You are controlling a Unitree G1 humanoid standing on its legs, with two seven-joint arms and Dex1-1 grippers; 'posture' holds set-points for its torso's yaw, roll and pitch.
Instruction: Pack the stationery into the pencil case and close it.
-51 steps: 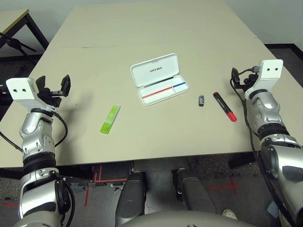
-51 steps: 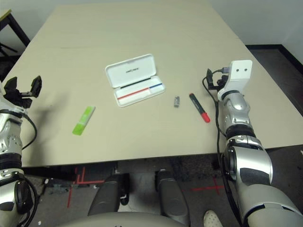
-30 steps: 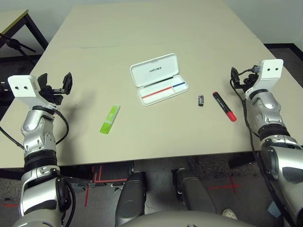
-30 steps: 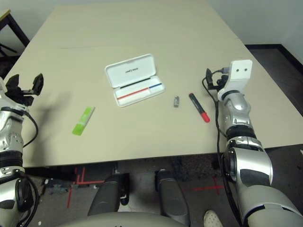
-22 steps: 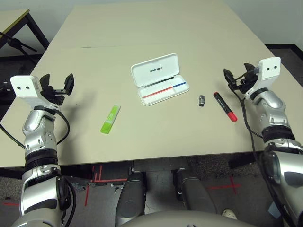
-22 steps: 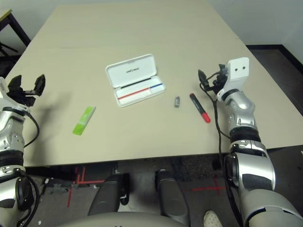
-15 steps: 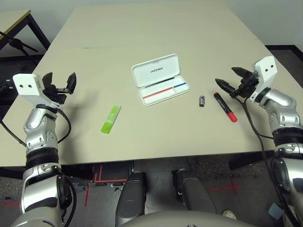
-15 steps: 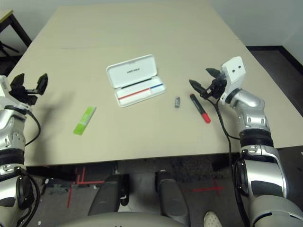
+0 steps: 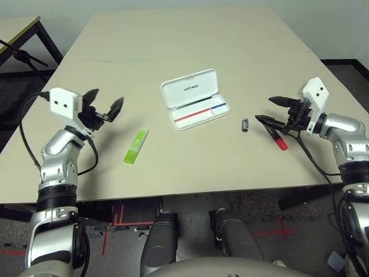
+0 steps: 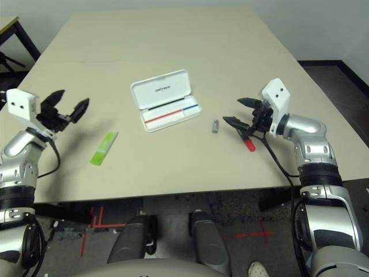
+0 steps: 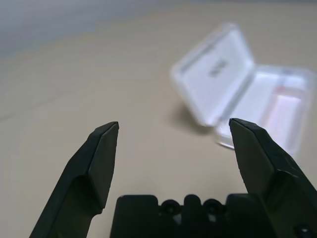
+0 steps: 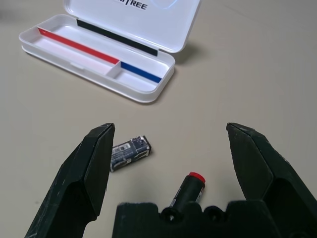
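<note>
The white pencil case (image 9: 190, 88) lies open mid-table, lid back, with a red-and-blue stripe in its tray (image 12: 148, 93). A lime-green stick (image 9: 136, 146) lies to its left near the front. To the case's right sit a small dark block (image 9: 244, 124) and a black marker (image 9: 278, 138) with a red cap. My right gripper (image 9: 263, 109) is open, hovering just over the marker's black end; the right wrist view shows the marker (image 12: 190, 186) and block (image 12: 129, 151) between its fingers. My left gripper (image 9: 106, 99) is open and empty, left of and beyond the green stick, pointing toward the case (image 11: 218, 74).
The beige table (image 9: 173, 40) stretches far behind the case. Its front edge runs just below the green stick and marker. A second table and a black stand (image 9: 20, 52) are off the far left. Floor with red tape marks lies below the front edge.
Both arms swung inward. The right gripper turned and moved over the marker's black end. The left gripper moved right toward the green stick. The items have not moved.
</note>
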